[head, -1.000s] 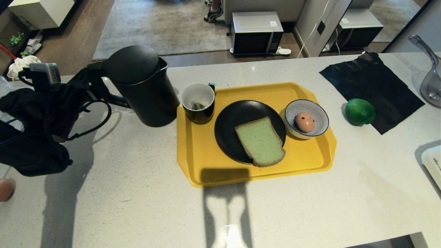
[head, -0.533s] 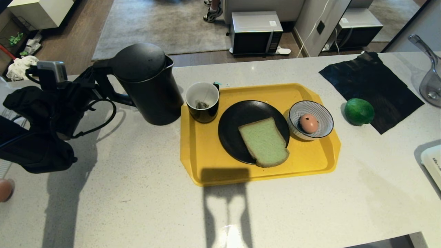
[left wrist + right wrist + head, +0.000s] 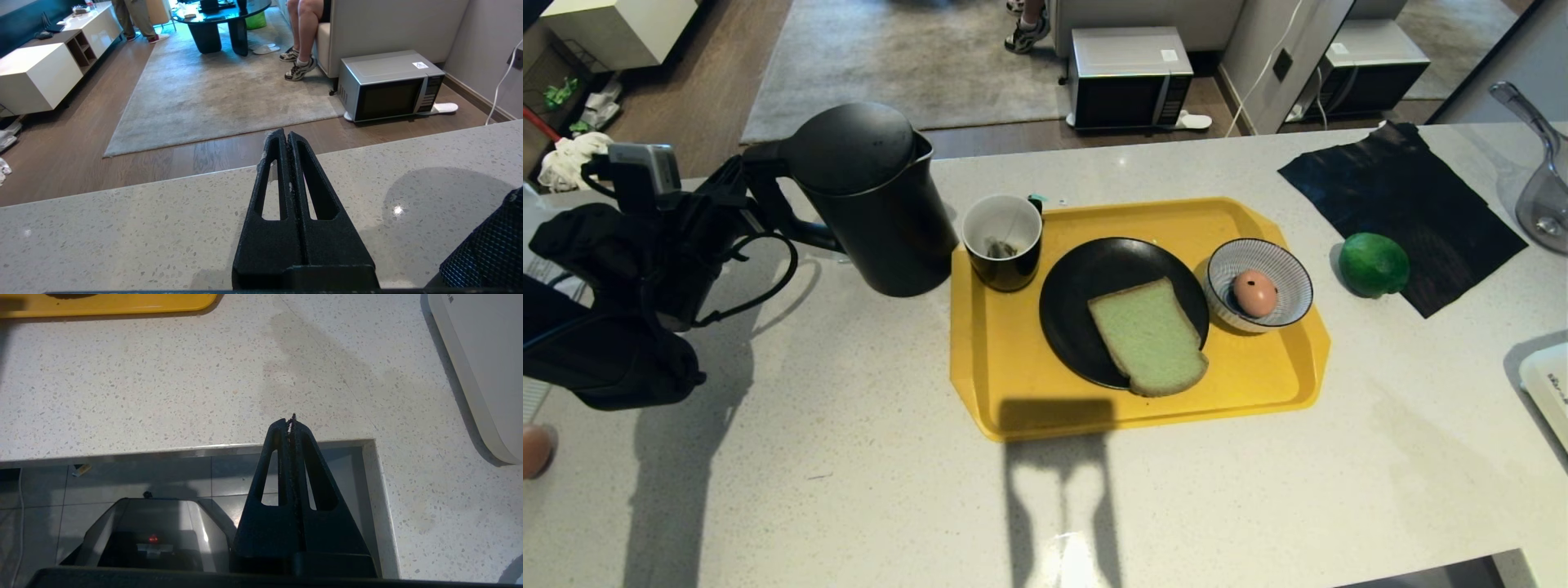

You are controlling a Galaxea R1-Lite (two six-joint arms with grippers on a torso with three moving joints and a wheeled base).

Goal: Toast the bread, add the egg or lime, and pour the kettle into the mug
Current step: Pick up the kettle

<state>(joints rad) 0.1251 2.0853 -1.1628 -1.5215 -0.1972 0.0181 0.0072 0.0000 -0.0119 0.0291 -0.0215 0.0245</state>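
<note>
The kettle, mug and tray have shifted slightly right and are now still. Left claw (image 3: 288,136) stays pressed together beside the kettle (image 3: 866,200), not gripping its handle, so pouring into the mug (image 3: 1002,242) remains; right claw (image 3: 291,421) is pressed together too.

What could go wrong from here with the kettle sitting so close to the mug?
The left claw is shut and empty above the counter, beside the kettle, so it must open before taking the handle; a shut approach might shove the kettle into the mug. The mug stands at the yellow tray edge, so a nudge could tip it. The bread overhangs its black plate and might slide off if the tray is bumped.
</note>
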